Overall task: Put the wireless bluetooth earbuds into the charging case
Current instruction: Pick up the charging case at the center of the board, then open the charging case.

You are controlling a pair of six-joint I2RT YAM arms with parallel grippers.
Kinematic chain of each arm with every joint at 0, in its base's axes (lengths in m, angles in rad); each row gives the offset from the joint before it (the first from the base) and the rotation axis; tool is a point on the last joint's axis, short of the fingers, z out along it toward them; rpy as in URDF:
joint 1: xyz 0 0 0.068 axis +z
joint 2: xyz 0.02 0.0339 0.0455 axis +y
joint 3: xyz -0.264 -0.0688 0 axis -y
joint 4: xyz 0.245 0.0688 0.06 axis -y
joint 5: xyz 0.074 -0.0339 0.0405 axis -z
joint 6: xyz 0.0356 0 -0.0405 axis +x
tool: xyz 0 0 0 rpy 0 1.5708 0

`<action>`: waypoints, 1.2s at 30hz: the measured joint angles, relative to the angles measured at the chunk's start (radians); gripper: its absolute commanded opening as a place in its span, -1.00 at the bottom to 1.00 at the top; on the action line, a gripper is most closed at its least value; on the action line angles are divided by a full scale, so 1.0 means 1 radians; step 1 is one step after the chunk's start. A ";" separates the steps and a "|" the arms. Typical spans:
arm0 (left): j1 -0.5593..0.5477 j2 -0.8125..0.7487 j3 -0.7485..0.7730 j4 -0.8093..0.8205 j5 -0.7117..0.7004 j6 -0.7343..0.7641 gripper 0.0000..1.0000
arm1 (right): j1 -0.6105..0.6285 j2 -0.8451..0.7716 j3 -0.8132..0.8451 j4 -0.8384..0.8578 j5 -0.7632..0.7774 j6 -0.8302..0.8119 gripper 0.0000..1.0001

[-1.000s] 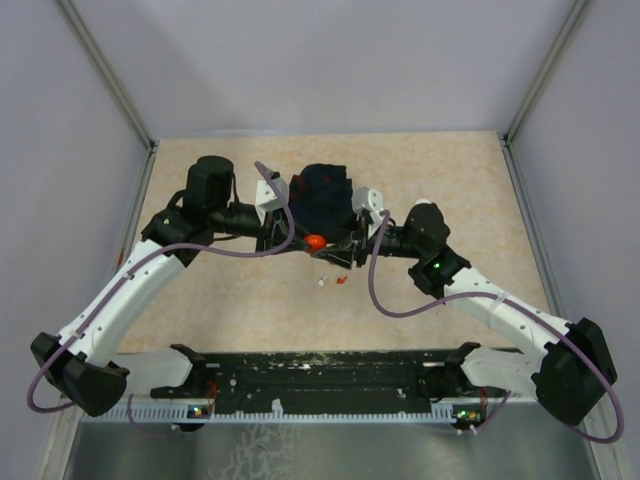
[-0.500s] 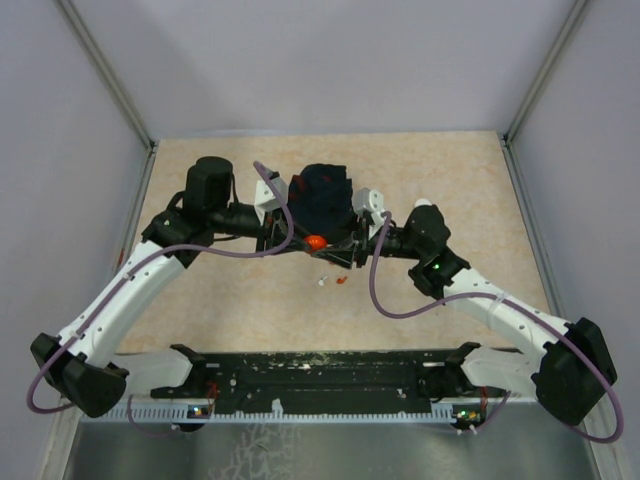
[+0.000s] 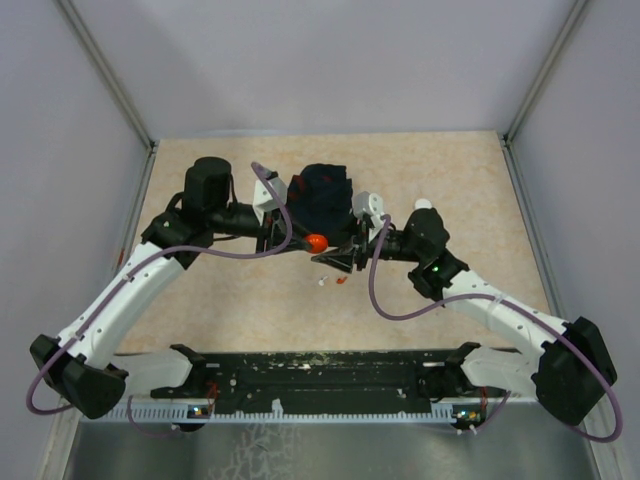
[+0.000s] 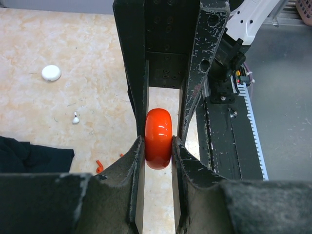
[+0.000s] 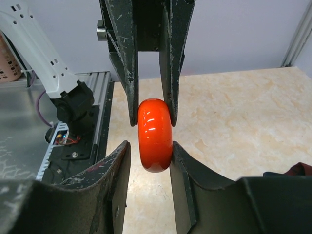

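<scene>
A glossy orange-red round charging case [image 3: 316, 241] hangs above the table between both grippers, standing on edge. My left gripper [image 4: 158, 142] is shut on it, both pads pressing its flat sides. My right gripper [image 5: 150, 145] straddles the same case [image 5: 155, 134] from the opposite side: one finger touches it and a gap shows at the other. A tiny white earbud [image 3: 322, 281] and a tiny red earbud [image 3: 342, 281] lie on the table just below the grippers. They also show in the left wrist view, the white one [image 4: 75, 118] and the red one [image 4: 99, 166]. No black earbud shows.
A dark navy cloth [image 3: 325, 190] lies just behind the grippers. A white round disc [image 3: 424, 204] lies by the right arm and also shows in the left wrist view [image 4: 50, 73]. The black rail with the arm bases [image 3: 320, 375] runs along the near edge. Grey walls enclose the table.
My right arm has barely moved. The orange-red case stays held in my left gripper at the same place. The earbuds have not moved.
</scene>
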 measured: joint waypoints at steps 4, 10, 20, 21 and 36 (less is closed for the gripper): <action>0.000 -0.001 -0.001 0.001 0.005 0.000 -0.99 | 0.000 0.000 0.000 0.002 0.002 0.000 -0.45; 0.000 -0.005 -0.001 0.001 0.014 0.000 -0.96 | 0.000 0.000 0.000 0.009 0.004 0.010 -0.60; 0.000 -0.005 -0.002 0.000 0.014 -0.010 -0.27 | 0.000 -0.003 -0.020 0.047 0.005 0.011 -0.90; 0.000 -0.005 -0.002 0.005 0.013 -0.017 -0.20 | 0.000 -0.005 -0.022 0.050 0.006 0.006 -0.94; 0.000 -0.023 -0.016 0.085 -0.046 -0.140 0.04 | 0.000 -0.033 -0.064 0.089 -0.013 -0.056 -1.00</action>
